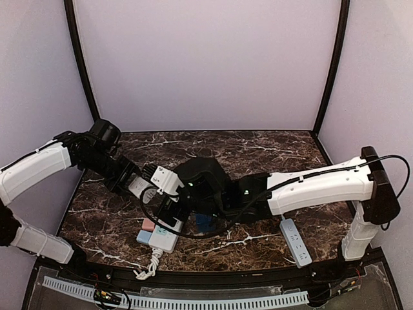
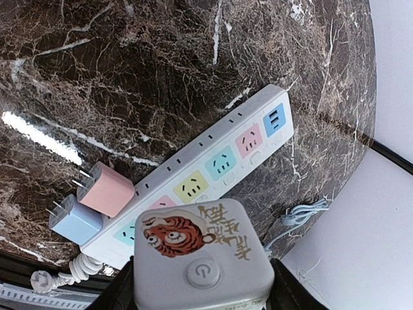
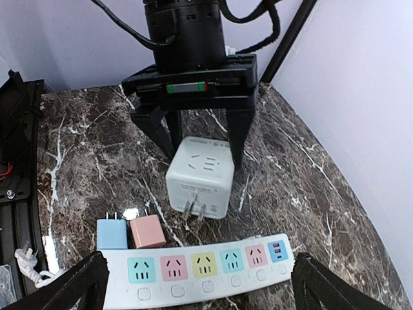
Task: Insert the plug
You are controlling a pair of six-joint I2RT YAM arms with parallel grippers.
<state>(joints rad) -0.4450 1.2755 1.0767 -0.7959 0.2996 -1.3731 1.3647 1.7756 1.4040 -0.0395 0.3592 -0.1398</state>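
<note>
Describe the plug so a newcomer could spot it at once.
On the marble table lies a long white power strip. Near it the left gripper holds a white cube adapter; unlike the small pink charger and blue charger nearby, it carries a tiger sticker.

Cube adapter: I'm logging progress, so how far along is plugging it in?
Done: the left gripper grips the white cube adapter, clear of the table. In hand: its prongs hang bare near the power strip, in no socket. Left: line up, lower and push the prongs into a socket.
</note>
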